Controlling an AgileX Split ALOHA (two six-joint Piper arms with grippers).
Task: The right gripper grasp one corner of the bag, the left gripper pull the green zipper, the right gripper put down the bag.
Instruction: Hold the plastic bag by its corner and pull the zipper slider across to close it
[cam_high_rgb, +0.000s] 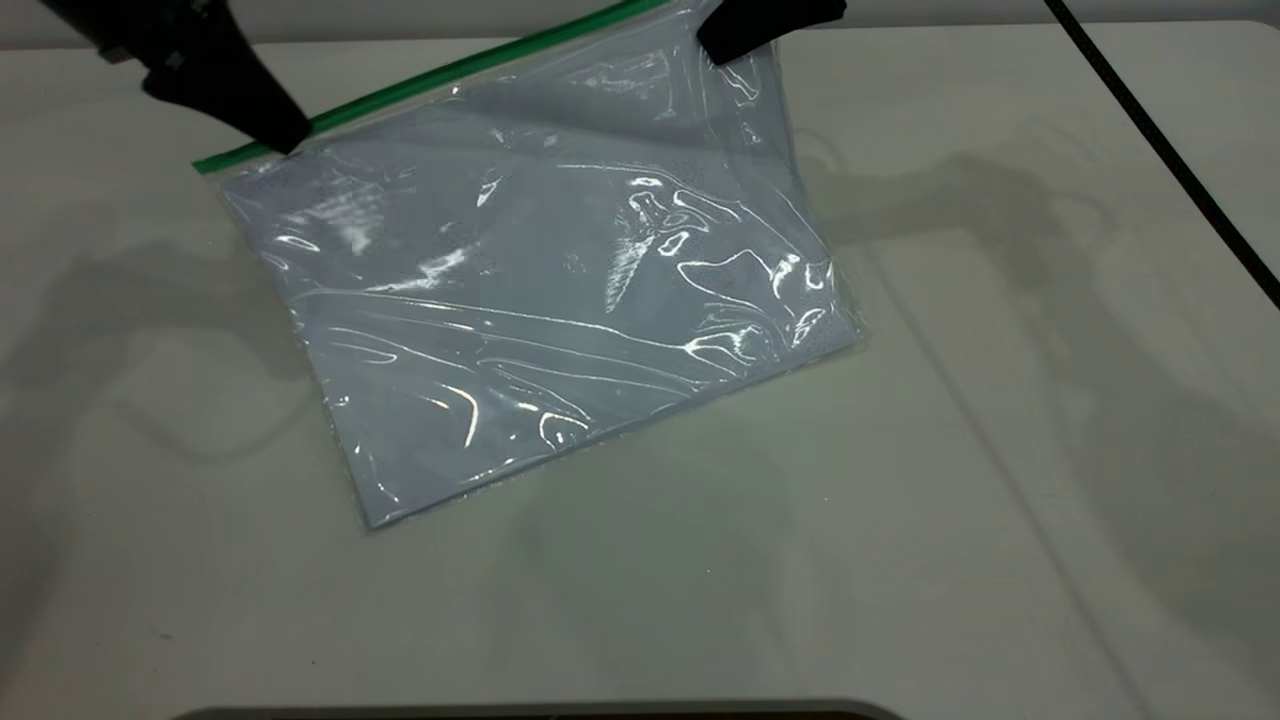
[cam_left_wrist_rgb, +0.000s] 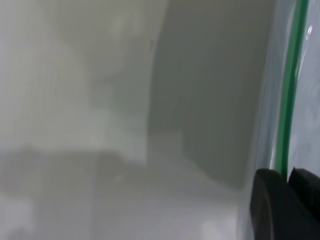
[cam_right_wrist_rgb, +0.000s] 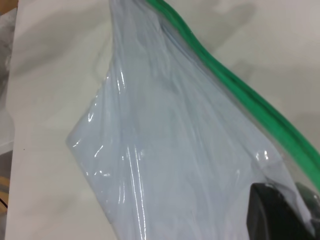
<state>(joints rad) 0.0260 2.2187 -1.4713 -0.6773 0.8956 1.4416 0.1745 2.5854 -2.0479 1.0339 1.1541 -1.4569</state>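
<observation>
The bag (cam_high_rgb: 540, 310) is a clear pouch with pale sheets inside. Its far right corner is lifted off the table and its near edge rests on the table. The green zipper (cam_high_rgb: 430, 80) runs along its far edge. My right gripper (cam_high_rgb: 735, 40) is shut on the bag's raised far right corner; in the right wrist view the film passes between its jaws (cam_right_wrist_rgb: 295, 200), with the green zipper (cam_right_wrist_rgb: 235, 87) beside them. My left gripper (cam_high_rgb: 280, 135) is shut on the green zipper near its left end; the left wrist view shows the green strip (cam_left_wrist_rgb: 287, 100) running into its closed jaws (cam_left_wrist_rgb: 289, 175). The slider tab is hidden.
The pale table (cam_high_rgb: 900, 550) extends to the right of and in front of the bag. A black cable (cam_high_rgb: 1160, 140) crosses the far right corner. A dark edge (cam_high_rgb: 540, 712) lies along the table's near side.
</observation>
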